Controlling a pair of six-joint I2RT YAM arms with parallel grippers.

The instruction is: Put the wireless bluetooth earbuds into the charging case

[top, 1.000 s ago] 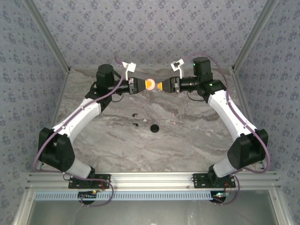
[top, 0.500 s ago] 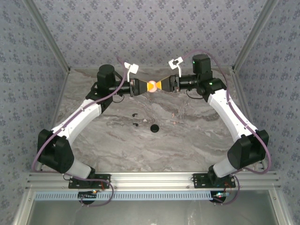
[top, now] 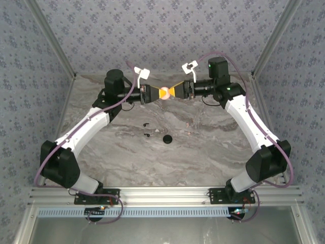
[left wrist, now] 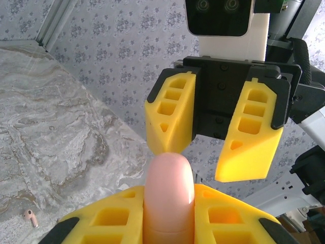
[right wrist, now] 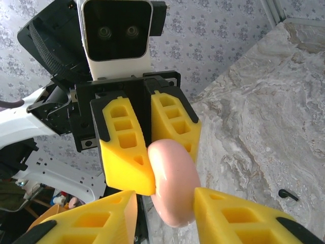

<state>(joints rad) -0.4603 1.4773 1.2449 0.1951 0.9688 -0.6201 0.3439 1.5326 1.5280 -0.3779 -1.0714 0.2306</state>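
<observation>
None of the task looked done. The two tiny black hook-shaped earbuds [top: 146,123] [top: 148,134] lay loose on the grey marbled tabletop [top: 213,152], one just beyond the other, with a round black puck-like piece [top: 166,138] near them on the right. Nothing had been seated in any case.

Both arms were raised at the far side of the tabletop, meeting over a glossy pink rounded case [top: 165,92], judged to be a charging case being readied for opening. The left hand [top: 159,93] was clenched on it, yellow fingers [right wrist: 175,127] pressed flat against its sides. The right hand [top: 172,92] straddled the case's free end, jaws standing apart; one finger [right wrist: 244,213] seemed to touch it, but whether it pinched could not be told.

The black earbuds sat well apart from both hands, down on the tabletop nearer the arm bases. Opening, picking and inserting all remained.
</observation>
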